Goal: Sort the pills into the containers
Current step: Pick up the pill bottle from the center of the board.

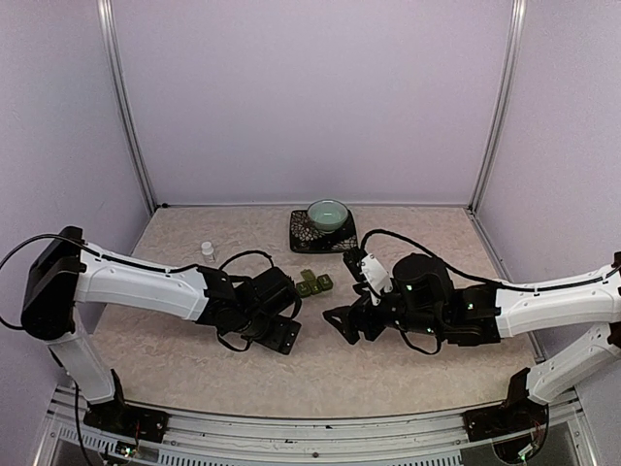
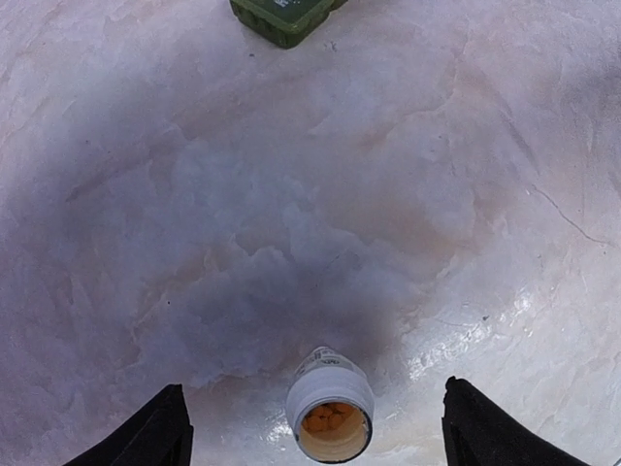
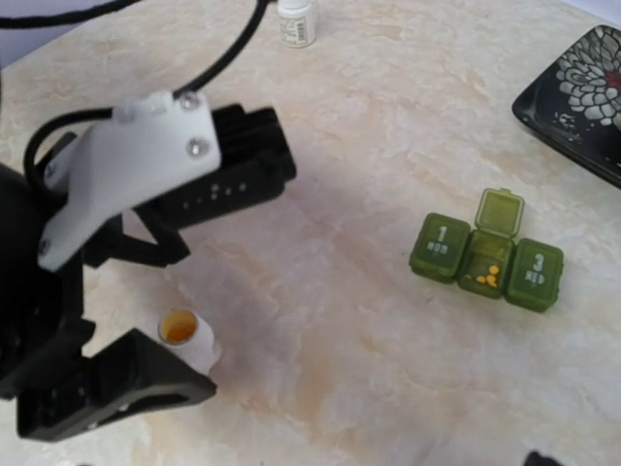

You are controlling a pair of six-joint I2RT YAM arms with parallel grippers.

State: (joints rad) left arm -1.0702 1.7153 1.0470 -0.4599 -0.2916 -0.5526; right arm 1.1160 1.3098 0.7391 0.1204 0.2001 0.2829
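Note:
The containers [image 3: 486, 258] are a dark green strip of three joined compartments marked 1 and 3. The middle lid is up and a few yellow pills [image 3: 488, 277] lie inside. The strip also shows in the top view [image 1: 313, 283]. An open white bottle [image 2: 330, 417] with orange pills stands on the table between the fingers of my left gripper [image 2: 312, 388], which is open and not touching it. The right wrist view shows the same bottle [image 3: 186, 336] by the left gripper's fingers [image 3: 116, 388]. My right gripper [image 1: 345, 326] hovers right of the left gripper [image 1: 272, 332], open and empty.
A small capped white bottle [image 1: 207, 250] stands at the back left and shows in the right wrist view [image 3: 296, 21]. A teal bowl [image 1: 328, 214] sits on a black patterned plate [image 1: 303, 236] at the back. The two grippers are close together mid-table.

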